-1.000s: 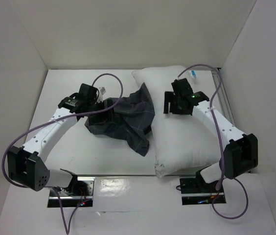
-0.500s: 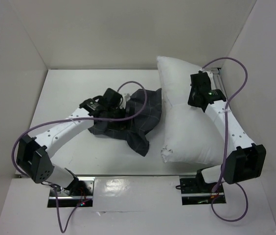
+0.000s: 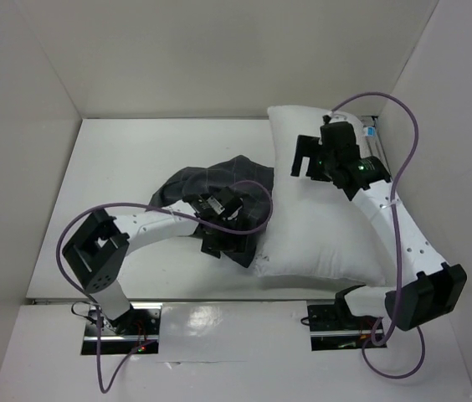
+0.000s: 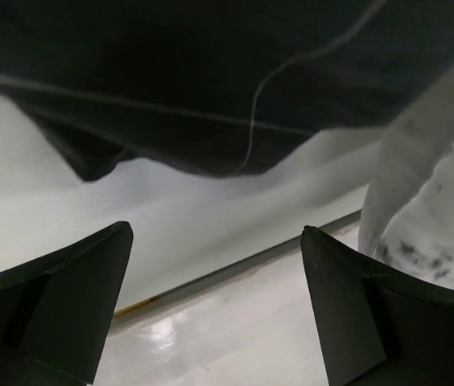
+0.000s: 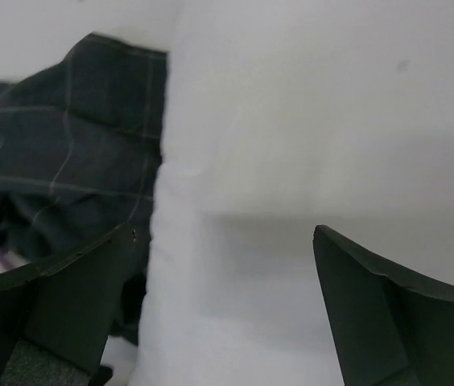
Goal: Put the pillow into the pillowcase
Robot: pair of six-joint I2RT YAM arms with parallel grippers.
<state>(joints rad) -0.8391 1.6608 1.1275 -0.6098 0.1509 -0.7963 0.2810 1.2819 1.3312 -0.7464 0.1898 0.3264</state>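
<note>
Left fingers now at near corner of plump rectangular white fabric pillow, spread wide, empty. Right fingers spread above it, holding nothing. Pillow has slid left over charcoal grid-patterned fabric pillowcase on table.

From above, the left arm covers the lower left edge of the pillowcase. The left wrist view cuts the pillowcase off at the top, the pillow at the right.
</note>
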